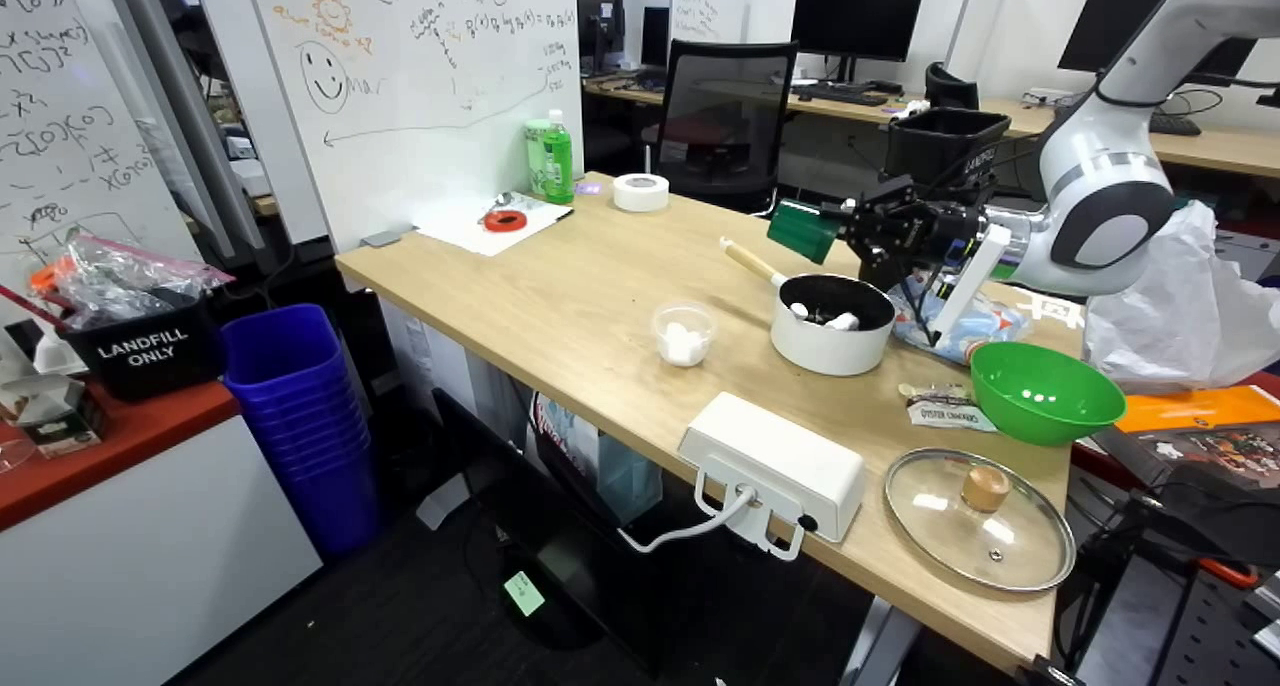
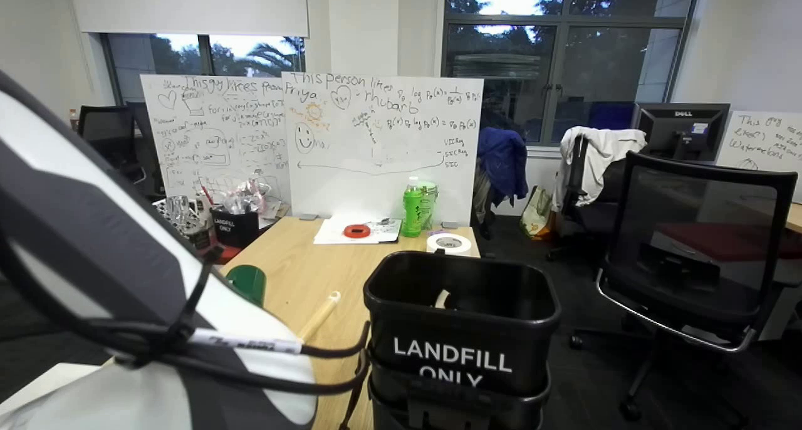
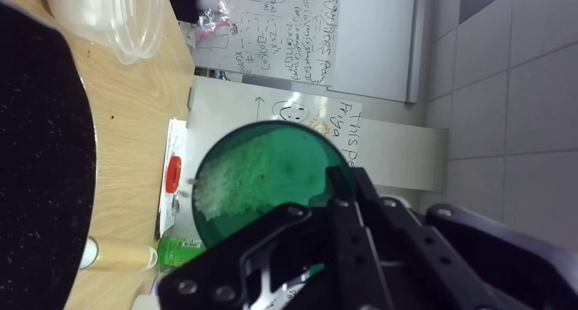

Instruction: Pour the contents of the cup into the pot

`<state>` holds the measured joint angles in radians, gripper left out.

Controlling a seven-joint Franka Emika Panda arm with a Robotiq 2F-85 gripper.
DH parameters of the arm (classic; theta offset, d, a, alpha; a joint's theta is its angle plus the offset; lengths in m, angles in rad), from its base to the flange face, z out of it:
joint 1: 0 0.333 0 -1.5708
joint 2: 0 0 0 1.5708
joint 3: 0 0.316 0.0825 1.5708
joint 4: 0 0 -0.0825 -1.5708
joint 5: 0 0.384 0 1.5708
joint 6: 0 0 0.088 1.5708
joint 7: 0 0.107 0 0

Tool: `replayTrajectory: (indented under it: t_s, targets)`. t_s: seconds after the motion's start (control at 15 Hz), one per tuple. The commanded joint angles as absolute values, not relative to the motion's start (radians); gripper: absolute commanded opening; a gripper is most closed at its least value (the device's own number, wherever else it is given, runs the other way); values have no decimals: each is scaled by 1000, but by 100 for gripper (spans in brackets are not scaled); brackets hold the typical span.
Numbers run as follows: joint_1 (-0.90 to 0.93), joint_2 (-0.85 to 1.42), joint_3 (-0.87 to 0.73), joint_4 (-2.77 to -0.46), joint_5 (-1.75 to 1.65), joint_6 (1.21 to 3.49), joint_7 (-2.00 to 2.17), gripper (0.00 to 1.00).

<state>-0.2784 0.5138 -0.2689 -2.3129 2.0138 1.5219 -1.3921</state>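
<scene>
My black, jointed gripper (image 1: 848, 212) has grey screw heads (image 3: 187, 286). The dark green, cylindrical plastic cup (image 1: 803, 232) has a brighter green interior (image 3: 293, 165); in my wrist view its granular contents (image 3: 226, 183) are whitish. The low, round white pot (image 1: 830, 351) has a black interior with pale specks; its tan wooden handle (image 1: 752, 262) has a white ferrule (image 3: 89, 252). The light brown wooden tabletop (image 1: 560, 266) is finely grained.

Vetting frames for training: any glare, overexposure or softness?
In an exterior view, highlights on the glass lid and green bowl; in an exterior view, blown-out sky; in the wrist view, a glare streak on the whiteboard, gripper slightly soft.
</scene>
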Motion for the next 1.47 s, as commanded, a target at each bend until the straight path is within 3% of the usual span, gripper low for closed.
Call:
replayTrajectory:
  t_s: [0.0, 1.13, 1.4]
  targets:
    - [-285, 521, -274, -2336, 2049, 1440, -1461, 1]
    - [-283, 535, -277, -2335, 2103, 1306, -1592, 1]
    - [-261, 536, -290, -2337, 2082, 1361, -1602, 1]
